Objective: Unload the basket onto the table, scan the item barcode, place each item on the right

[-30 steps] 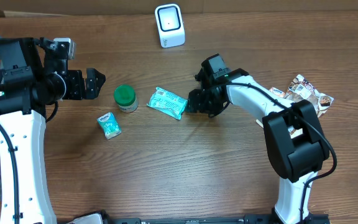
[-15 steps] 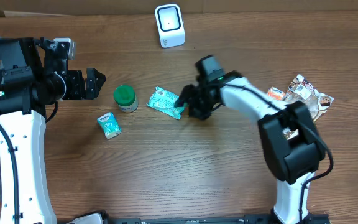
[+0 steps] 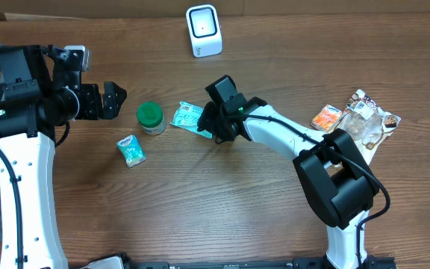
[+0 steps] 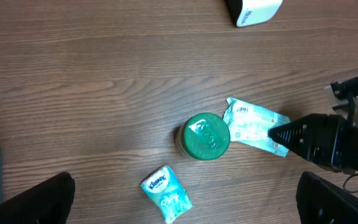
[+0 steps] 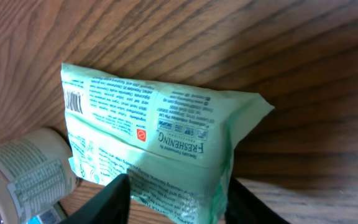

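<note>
Teal pack in half-open right pincer

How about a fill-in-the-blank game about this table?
The jar has a ___ lid.
The pack between the right fingers shows a black-striped ___.
The scanner is ___ in colour.
The left fingers are wide ___.
Missing: green, barcode, white, open.
</note>
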`<action>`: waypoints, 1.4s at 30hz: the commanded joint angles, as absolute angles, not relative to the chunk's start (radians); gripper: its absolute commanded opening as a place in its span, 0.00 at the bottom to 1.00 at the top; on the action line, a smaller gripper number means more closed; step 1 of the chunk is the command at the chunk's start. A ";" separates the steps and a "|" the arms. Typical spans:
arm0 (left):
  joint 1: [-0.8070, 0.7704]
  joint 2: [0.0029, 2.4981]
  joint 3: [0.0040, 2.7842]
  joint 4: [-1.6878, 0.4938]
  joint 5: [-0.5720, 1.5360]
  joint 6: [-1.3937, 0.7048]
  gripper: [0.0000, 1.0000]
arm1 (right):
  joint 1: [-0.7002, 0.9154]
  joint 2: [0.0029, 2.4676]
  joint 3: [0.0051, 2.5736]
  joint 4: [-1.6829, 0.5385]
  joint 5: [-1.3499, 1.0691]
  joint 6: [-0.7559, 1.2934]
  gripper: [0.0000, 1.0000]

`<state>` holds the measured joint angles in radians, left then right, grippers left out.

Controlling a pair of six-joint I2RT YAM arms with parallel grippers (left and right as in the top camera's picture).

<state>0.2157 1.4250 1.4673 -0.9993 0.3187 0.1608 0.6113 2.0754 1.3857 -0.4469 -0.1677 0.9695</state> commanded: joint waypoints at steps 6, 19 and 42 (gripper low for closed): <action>0.209 1.420 1.489 -0.996 0.330 0.176 1.00 | 0.618 2.092 1.276 -0.316 -0.124 0.934 0.30; 0.209 1.420 1.489 -0.996 0.330 0.176 1.00 | 0.501 2.083 1.335 -0.491 -0.373 0.458 0.14; 0.209 1.420 1.489 -0.996 0.330 0.176 0.99 | 0.397 2.091 1.272 -0.502 -0.612 0.154 0.42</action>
<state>0.2157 1.4250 1.4673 -0.9989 0.3187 0.1608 0.3870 2.0712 1.3136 -0.5385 -0.5434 0.1474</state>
